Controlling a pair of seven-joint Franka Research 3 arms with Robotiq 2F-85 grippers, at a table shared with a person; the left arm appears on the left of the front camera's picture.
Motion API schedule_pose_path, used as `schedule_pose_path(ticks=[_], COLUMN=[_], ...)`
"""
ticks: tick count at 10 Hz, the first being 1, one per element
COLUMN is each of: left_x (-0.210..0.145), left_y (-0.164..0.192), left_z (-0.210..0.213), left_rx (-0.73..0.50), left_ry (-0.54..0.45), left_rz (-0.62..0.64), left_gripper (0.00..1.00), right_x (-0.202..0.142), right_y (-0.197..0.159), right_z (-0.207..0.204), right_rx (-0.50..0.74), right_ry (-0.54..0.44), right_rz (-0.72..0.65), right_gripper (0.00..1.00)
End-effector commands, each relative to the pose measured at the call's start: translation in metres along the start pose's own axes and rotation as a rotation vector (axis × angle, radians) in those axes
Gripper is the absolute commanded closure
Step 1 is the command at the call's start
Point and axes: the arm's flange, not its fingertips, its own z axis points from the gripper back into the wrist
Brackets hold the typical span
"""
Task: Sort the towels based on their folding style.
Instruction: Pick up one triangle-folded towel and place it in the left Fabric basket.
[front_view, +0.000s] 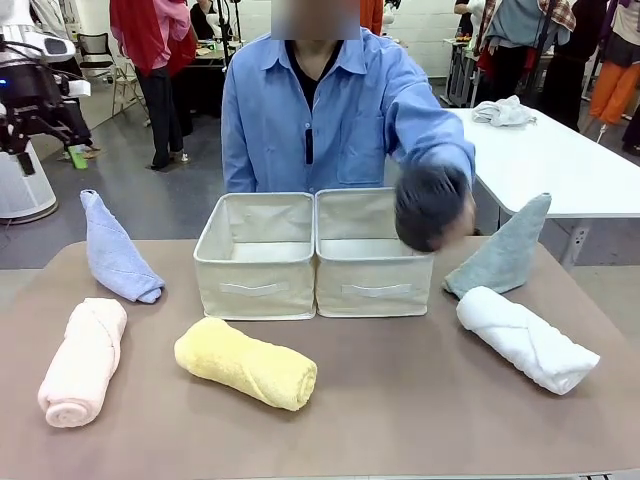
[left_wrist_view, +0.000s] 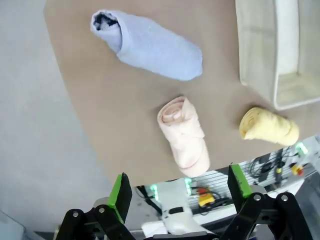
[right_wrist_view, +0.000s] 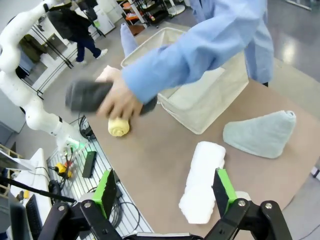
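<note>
The person's hand (front_view: 464, 216) is wrapped around the charcoal roll (front_view: 428, 207), gripping it at mid-length so both ends stick out. Both are smeared by motion, up in the air at the right-hand rim of the pair of bins (front_view: 255, 275); whether the roll is over the opening or just outside it cannot be told. Seen from the right wrist, its long axis lies about level and at a shallow slant to the person's forearm. Both bins look empty inside, so by my reading no pile has been started and this roll would be the first sorted. The white roll (front_view: 526, 339) lies right of the bins, its length running away from them toward the table's near right corner. The grey-green cone (front_view: 505, 250) leans just behind it, tip up. The yellow roll (front_view: 246, 362) lies in front of the bins, set slantwise. Left of them are the pink roll (front_view: 82, 360), with its end facing the robot, and the lavender-blue cone (front_view: 116, 252) beyond it. The right gripper (right_wrist_view: 165, 189) hangs above the white roll with jaws spread wide and nothing in them. The left gripper (left_wrist_view: 180, 189) is likewise wide and empty, above the pink roll. Each arm is therefore nearer its own side's towels, while the person's hand is nearest the bins.
</note>
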Motion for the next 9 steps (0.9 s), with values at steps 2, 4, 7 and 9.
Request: schedule_pose_path(ticks=[2, 4, 7, 9], left_x=[0.000, 0.000, 0.010, 0.036], left_y=[0.000, 0.000, -0.001, -0.002], left_z=[0.000, 0.000, 0.005, -0.029], left_rx=[0.000, 0.000, -0.013, 0.078], left_ry=[0.000, 0.000, -0.006, -0.205], left_rz=[0.000, 0.000, 0.022, 0.254], left_gripper=[0.00, 0.00, 0.00, 0.00], right_x=[0.001, 0.001, 0.001, 0.001], right_y=[-0.001, -0.001, -0.001, -0.001], right_z=[0.000, 0.000, 0.000, 0.000], right_rx=[0.015, 0.015, 0.015, 0.015], right_ry=[-0.016, -0.016, -0.016, -0.016], right_rz=[0.012, 0.012, 0.012, 0.012], right_gripper=[0.00, 0.00, 0.00, 0.00])
